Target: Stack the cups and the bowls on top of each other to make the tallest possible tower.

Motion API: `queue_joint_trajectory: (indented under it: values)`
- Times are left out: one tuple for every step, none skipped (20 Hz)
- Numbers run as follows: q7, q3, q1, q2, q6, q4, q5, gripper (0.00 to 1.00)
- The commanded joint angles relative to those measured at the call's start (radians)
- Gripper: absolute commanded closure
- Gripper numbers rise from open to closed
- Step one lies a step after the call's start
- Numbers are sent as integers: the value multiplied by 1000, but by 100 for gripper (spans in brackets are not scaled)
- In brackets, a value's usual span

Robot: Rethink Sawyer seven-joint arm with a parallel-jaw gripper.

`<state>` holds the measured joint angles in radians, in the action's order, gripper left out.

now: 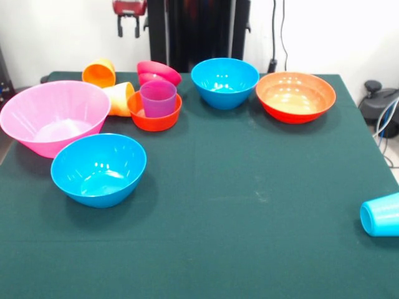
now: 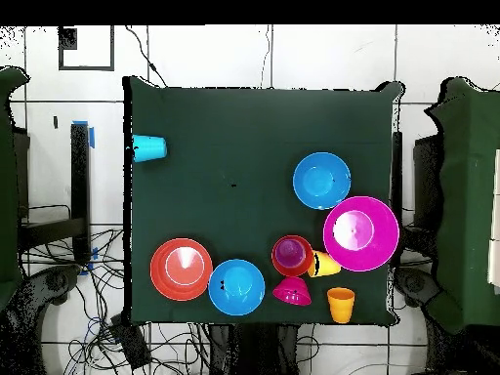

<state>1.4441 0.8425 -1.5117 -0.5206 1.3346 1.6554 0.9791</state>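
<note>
My gripper (image 1: 128, 27) hangs at the top edge, drawn back behind the table, open and empty, far from every object. The purple cup (image 1: 158, 98) stands upright inside the small orange bowl (image 1: 156, 122); the pair also shows in the overhead view (image 2: 292, 254). Behind it the small magenta bowl (image 1: 159, 71) is tipped on its side. The orange cup (image 1: 100, 73) and the yellow-orange cup (image 1: 119, 98) lie on their sides beside the large pink bowl (image 1: 37, 112). Two blue bowls (image 1: 98, 168) (image 1: 224, 81) and the orange-red bowl (image 1: 295, 96) stand upright. The light blue cup (image 1: 380, 215) lies alone at the right edge.
The green table (image 1: 249, 205) ends close to the light blue cup. The robot's black pedestal (image 1: 199, 31) stands behind the far edge. Cables (image 2: 176, 342) lie on the floor round the table.
</note>
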Motion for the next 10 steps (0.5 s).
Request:
queue_joint_trajectory:
  values:
    - [113,-264,74,-129,-88,-93,15,0]
    - [102,-266,65,-130,-70,-82,9,0]
    - [91,-268,56,-130,-53,-71,2,0]
    - [88,-271,68,-128,-58,-57,-8,0]
    - [76,-275,75,-128,-55,-46,-18,0]
    - [73,-279,92,-124,-62,-34,-28,0]
    - [67,-284,105,-122,-62,-24,-37,0]
    - [62,-288,118,-121,-63,-14,-47,0]
    - [56,-294,124,-118,-50,-6,-50,0]
    - [72,-307,133,-113,-45,2,-42,0]
